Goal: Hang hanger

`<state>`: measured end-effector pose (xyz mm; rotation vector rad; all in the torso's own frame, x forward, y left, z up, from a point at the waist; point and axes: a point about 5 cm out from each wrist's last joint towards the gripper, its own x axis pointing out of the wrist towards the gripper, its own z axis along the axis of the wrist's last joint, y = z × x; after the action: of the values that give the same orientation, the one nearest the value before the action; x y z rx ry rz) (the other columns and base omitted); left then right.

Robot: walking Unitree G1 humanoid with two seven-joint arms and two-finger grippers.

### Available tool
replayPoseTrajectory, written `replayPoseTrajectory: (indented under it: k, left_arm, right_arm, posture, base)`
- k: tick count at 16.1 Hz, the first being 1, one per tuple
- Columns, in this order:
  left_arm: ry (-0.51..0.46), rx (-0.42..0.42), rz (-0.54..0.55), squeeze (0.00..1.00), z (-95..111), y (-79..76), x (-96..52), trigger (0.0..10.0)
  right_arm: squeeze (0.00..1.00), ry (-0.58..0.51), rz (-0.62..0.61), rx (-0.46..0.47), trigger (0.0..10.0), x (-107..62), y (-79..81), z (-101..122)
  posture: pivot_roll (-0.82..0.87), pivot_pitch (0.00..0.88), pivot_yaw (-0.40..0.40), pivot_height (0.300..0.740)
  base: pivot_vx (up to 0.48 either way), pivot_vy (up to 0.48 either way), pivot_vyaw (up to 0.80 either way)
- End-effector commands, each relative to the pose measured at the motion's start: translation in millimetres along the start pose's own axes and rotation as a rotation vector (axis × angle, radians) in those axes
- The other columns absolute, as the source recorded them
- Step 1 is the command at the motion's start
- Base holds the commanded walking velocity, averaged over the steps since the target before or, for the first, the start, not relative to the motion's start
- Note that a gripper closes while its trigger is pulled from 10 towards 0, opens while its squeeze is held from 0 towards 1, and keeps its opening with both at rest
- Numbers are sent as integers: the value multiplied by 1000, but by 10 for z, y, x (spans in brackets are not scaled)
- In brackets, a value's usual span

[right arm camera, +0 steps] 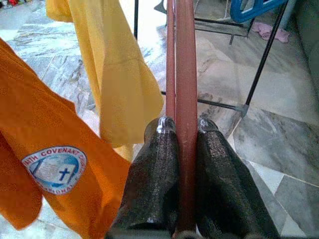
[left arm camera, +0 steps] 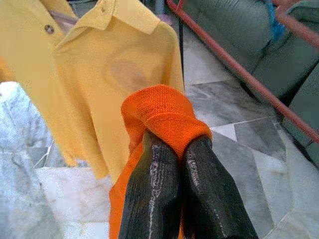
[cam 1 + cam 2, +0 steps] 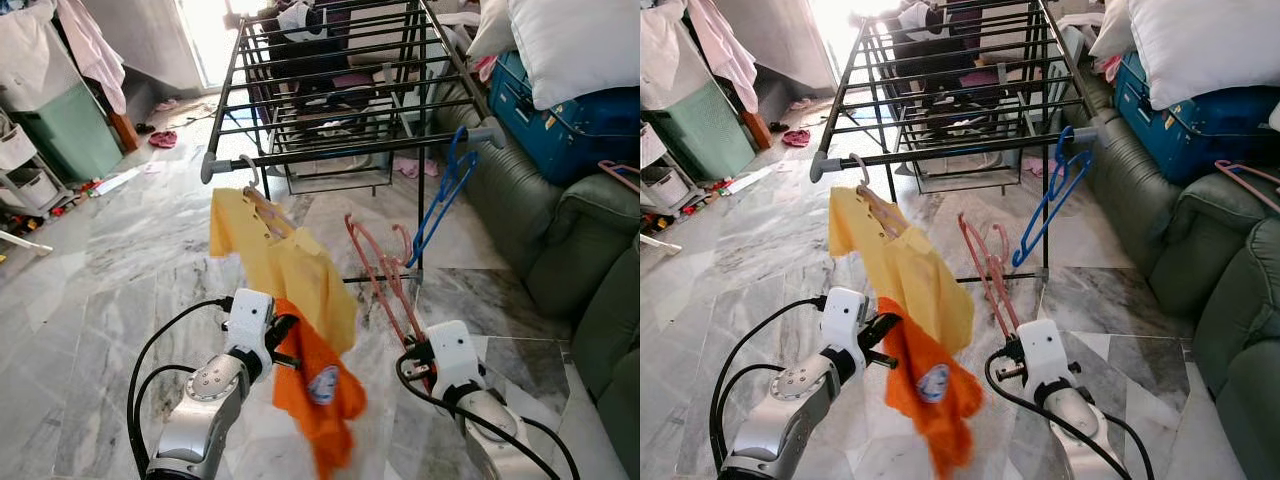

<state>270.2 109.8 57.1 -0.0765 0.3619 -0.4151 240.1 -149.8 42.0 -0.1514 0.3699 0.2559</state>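
Left eye view: a black drying rack [image 3: 330,90] stands far centre on a marble floor [image 3: 90,290]. A yellow shirt [image 3: 285,265] hangs on a hanger from the rack's near rail, left of centre. A blue hanger [image 3: 445,195] hangs from the same rail at its right end. The left gripper [image 3: 283,340], low and left of centre, pinches an orange shirt [image 3: 318,395] that droops below the yellow shirt's hem. The right gripper [image 3: 418,352], low and right of centre, holds pink hangers [image 3: 385,275] upright by their lower end; their hooks sit near and below the rail, not on it. A green sofa [image 3: 545,230] runs along the right, with a blue suitcase [image 3: 565,125] and a white pillow [image 3: 575,40] on it. A green bin [image 3: 65,130] stands far left.

Right eye view: same layout, nothing further.

Left wrist view: the two black fingers [image 2: 154,194] are pressed together on a fold of orange shirt, with the yellow shirt just behind it and a pink hanger bar crossing beyond.

Right wrist view: the fingers [image 1: 154,184] are clamped on the pink hangers' shafts, which run straight away from the camera. The orange shirt shows a round blue and white printed badge [image 1: 54,168]; the yellow shirt hangs beyond it.
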Motion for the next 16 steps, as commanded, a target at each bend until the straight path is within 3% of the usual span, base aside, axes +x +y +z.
replayPoseTrajectory:
  k: [1,16]
  left_arm:
    - [-5,22,27,0,40,55,2,10000]
    - [17,32,10,0,19,48,8,10000]
  right_arm:
    - [0,-17,18,12,10000,5,60,51]
    - [0,-12,34,22,10000,24,127,59]
  posture:
    - [-110,4,126,740]
    - [-104,7,139,740]
  base:
    - [-277,0,0]
    - [-357,0,0]
